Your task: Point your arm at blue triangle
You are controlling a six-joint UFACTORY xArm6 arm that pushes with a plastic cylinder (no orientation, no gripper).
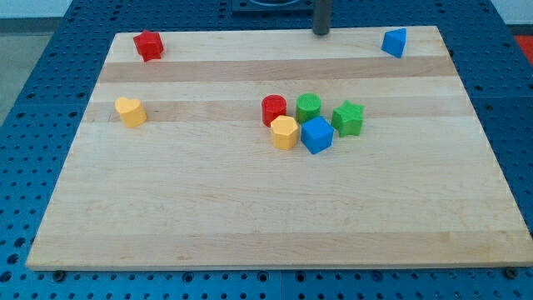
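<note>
Camera view shows your tip [321,33] at the desk's [250,217] top edge, a little right of centre. The end effector is a bare rod with nothing to open or close, and it touches no block.

Going left to right from there: the red block [148,45] sits far to the tip's left in the top corner, and the yellow heart-shaped block [130,111] lies below it, well away from you. The cluster sits below the tip toward the view's bottom: red cylinder [274,109], yellow hexagonal block [284,132], green cylinder [309,107], blue cube [316,134] and green star-shaped block [348,118], packed close together. Your target, the blue triangle [395,42], stands alone to the tip's right, near the top right corner and at almost the same depth.

So slide straight toward the view's right along the top edge; I judge that path free. Stay clear of the cluster below you. Slow as you close in and stop just beside the triangle, since contact could nudge it off the nearby edge.
</note>
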